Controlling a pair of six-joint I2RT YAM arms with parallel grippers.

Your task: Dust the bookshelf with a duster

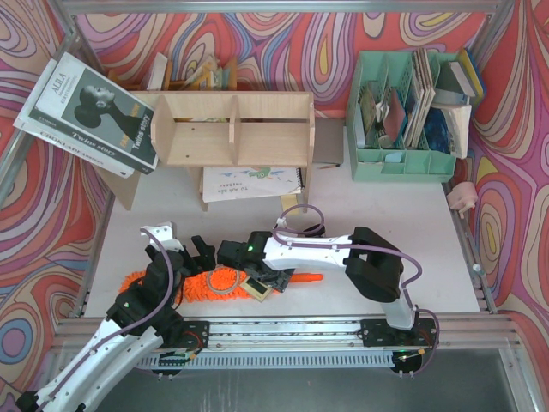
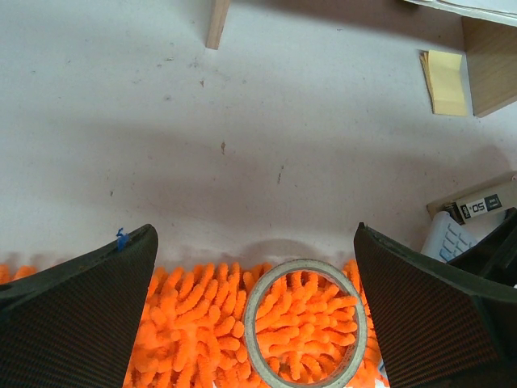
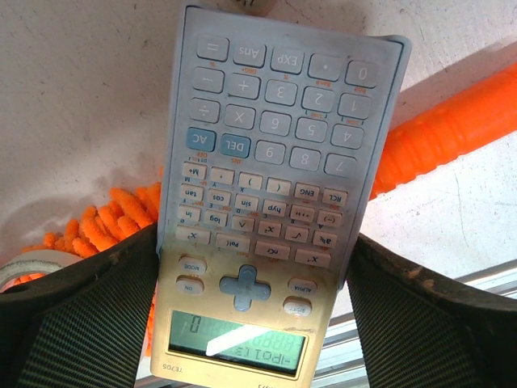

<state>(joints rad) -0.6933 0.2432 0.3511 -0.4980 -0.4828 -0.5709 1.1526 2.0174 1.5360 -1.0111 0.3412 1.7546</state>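
Calculator (image 3: pixel 275 145) pinched in R tool (image 3: pixel 254 238); L tool (image 2: pixel 254 242) spread over duster (image 2: pixel 194 315), tape ring (image 2: pixel 305 266) on it.

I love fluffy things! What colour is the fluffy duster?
Bright orange. The duster shows best in the left wrist view.

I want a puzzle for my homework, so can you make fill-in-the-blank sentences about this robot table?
The right arm's fingers are shut on a pale plastic ____ with number keys. The long fluffy microfiber duster is coloured ____. A round greyish tape ring lies on the ____. The left arm's fingers above it are ____.
Missing words: calculator, orange, duster, open.
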